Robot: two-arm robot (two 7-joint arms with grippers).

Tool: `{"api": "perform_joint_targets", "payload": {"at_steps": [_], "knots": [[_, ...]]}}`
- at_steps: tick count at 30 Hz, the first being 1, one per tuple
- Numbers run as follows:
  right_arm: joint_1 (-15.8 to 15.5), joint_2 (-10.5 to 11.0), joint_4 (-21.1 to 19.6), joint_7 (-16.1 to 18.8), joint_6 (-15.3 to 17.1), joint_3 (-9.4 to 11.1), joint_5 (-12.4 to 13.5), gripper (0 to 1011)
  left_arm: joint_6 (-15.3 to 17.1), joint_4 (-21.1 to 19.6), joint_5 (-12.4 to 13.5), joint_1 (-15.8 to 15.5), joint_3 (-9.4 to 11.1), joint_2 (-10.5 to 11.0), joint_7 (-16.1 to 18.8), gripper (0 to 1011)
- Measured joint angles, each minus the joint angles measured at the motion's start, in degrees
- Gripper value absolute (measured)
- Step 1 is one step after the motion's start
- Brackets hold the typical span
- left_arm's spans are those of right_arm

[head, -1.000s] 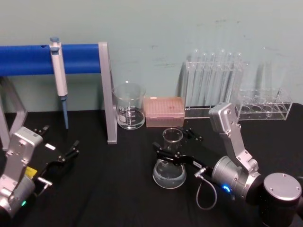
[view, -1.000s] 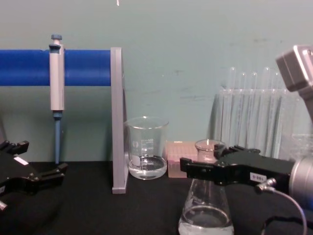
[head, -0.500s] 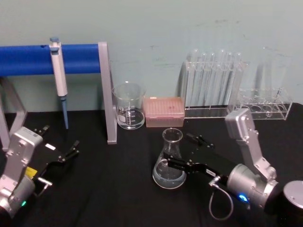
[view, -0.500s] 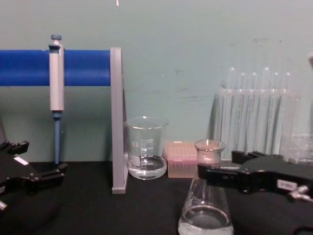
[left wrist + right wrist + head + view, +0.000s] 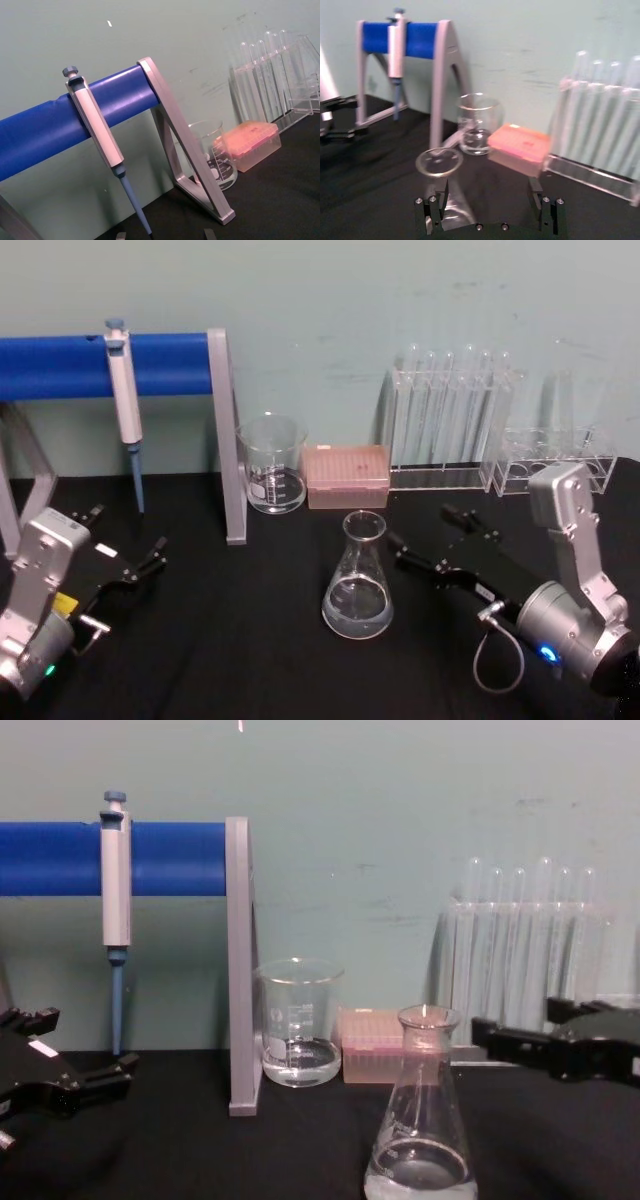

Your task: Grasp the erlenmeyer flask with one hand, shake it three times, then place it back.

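Observation:
The erlenmeyer flask [image 5: 358,582] stands upright on the black table, clear glass with a little liquid in its wide base; it is also seen low in the chest view [image 5: 420,1125] and in the right wrist view [image 5: 440,163]. My right gripper [image 5: 428,527] is open, just to the right of the flask, and its fingers do not touch the glass. From the chest it comes in at the right edge [image 5: 515,1025], level with the flask's neck. My left gripper [image 5: 128,537] rests open at the table's left side.
A glass beaker [image 5: 272,465] and a pink tip box [image 5: 346,475] stand behind the flask. Test tube racks [image 5: 450,420] line the back right. A pipette [image 5: 124,390] hangs on the blue stand [image 5: 60,365] at the back left.
My right gripper was open around the flask's neck, then drew back to the right. The flask stays standing where it was. The left arm has not moved.

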Motion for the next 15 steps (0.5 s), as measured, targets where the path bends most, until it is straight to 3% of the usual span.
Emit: {"api": "perform_joint_targets", "payload": {"at_steps": [6, 15], "knots": [[-0.42, -1.87, 0.48, -3.76, -0.44, 1.69, -2.05, 1000, 0.0, 0.0, 0.0, 0.0, 0.0, 0.0, 0.0, 1001], [-0.48, -3.99, 2.12, -6.73, 0.37, 2.94, -4.5, 1000, 0.0, 0.0, 0.0, 0.0, 0.0, 0.0, 0.0, 1001]]}}
